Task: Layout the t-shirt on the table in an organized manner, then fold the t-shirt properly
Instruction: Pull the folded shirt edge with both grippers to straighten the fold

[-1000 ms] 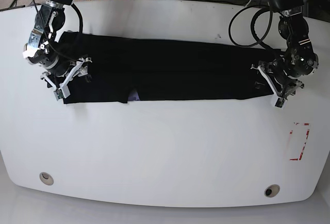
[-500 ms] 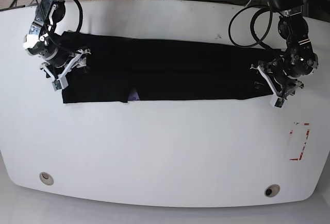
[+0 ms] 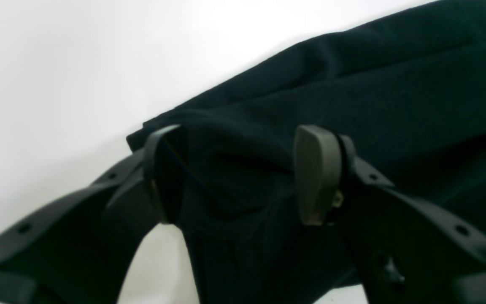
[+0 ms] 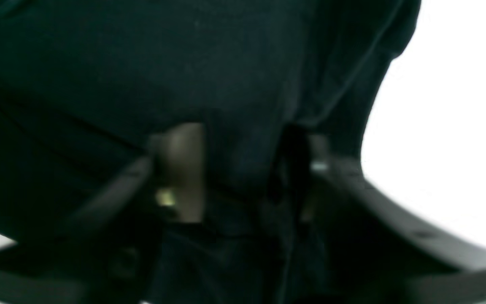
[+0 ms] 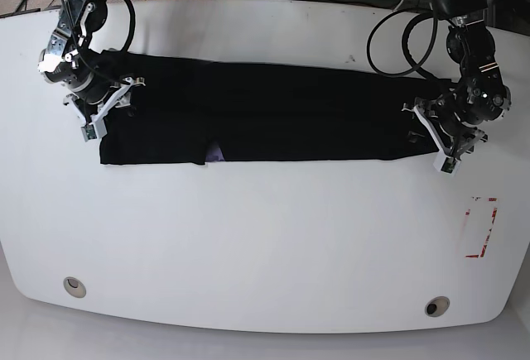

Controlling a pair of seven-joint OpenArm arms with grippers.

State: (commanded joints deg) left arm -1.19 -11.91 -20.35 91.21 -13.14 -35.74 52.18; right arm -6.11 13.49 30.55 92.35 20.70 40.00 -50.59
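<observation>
Now, left jaws: the left gripper (image 3: 243, 177) has both pads set apart with a thick bunch of black cloth wedged between them, so it is pinching the fabric rather than pressed flat together.
Left fingertips (image 3: 317, 173): the grey pad on one side is in plain sight, while the other pad is half buried in cloth.
Right jaws: the right gripper (image 4: 243, 169) is clamped on a fold of the same black cloth, the picture soft and dark, one pale pad showing beside the pinched ridge.
Where the arms are: in the base view the left gripper (image 5: 443, 132) sits at the shirt's end on that view's right, and the right gripper (image 5: 103, 103) sits at the opposite end, over the upper part of the cloth.
Task thing: the t-shirt (image 5: 273, 112) lies as a long black band across the far half of the table (image 5: 265, 244), stretched between the two grippers, its near edge fairly straight.
Detail on the cloth: a small pale patch (image 5: 214, 154) peeks out at the near edge, toward the right gripper's side.
Left wrist view: the t-shirt (image 3: 352, 97) runs away from the jaws in layered folds over the white table (image 3: 57, 76).
Right wrist view: the t-shirt (image 4: 141, 63) fills most of the picture, white table (image 4: 458, 126) at one side.
Outward still: a red tape rectangle (image 5: 480, 228) lies near the table's edge on the left arm's side, and two round metal-ringed holes (image 5: 74, 285) sit along the near rim.
</observation>
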